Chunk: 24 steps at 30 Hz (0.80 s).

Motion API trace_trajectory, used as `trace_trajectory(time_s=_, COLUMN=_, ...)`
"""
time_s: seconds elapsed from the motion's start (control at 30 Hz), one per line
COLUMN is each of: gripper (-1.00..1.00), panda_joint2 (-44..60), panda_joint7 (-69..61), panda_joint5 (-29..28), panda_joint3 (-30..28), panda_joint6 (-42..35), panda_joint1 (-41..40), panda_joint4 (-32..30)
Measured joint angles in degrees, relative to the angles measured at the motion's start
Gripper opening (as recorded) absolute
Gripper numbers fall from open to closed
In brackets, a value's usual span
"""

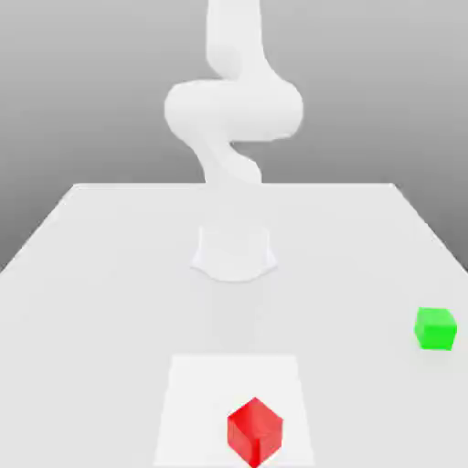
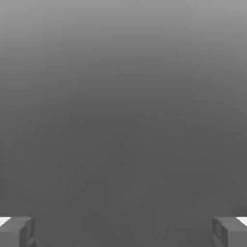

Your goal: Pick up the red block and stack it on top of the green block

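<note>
The red block (image 1: 255, 432) is a small glossy cube near the front edge of the exterior view, resting on a paler square patch (image 1: 196, 393) of the table. The green block (image 1: 435, 328) sits at the exterior view's right, well apart from the red one. In the hand view my gripper (image 2: 123, 232) is open: its two grey fingertips (image 2: 17, 231) stand far apart with nothing between them, and behind them is a plain grey backdrop. The white arm (image 1: 233, 110) rises from its base behind both blocks.
The arm's round base (image 1: 234, 253) stands mid-table behind the red block. The white table (image 1: 91, 274) spreads wide to both sides, with its far edge near the grey backdrop.
</note>
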Motion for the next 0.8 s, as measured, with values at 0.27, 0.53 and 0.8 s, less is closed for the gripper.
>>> trace_trajectory(time_s=0.27, gripper=0.00, panda_joint2=17.1, panda_joint7=18.2, panda_joint5=-5.2, panda_joint3=7.7, panda_joint6=6.1, panda_joint1=-7.3, panda_joint4=-3.1)
trace_trajectory(time_s=0.53, gripper=0.00, panda_joint2=33.8, panda_joint7=35.8, panda_joint5=-10.0, panda_joint3=11.5, panda_joint6=12.1, panda_joint1=-10.8, panda_joint4=-6.1)
trace_trajectory(time_s=0.8, gripper=0.00, panda_joint2=49.2, panda_joint7=48.3, panda_joint5=-7.7, panda_joint3=11.9, panda_joint6=18.8, panda_joint1=-10.3, panda_joint4=-9.4)
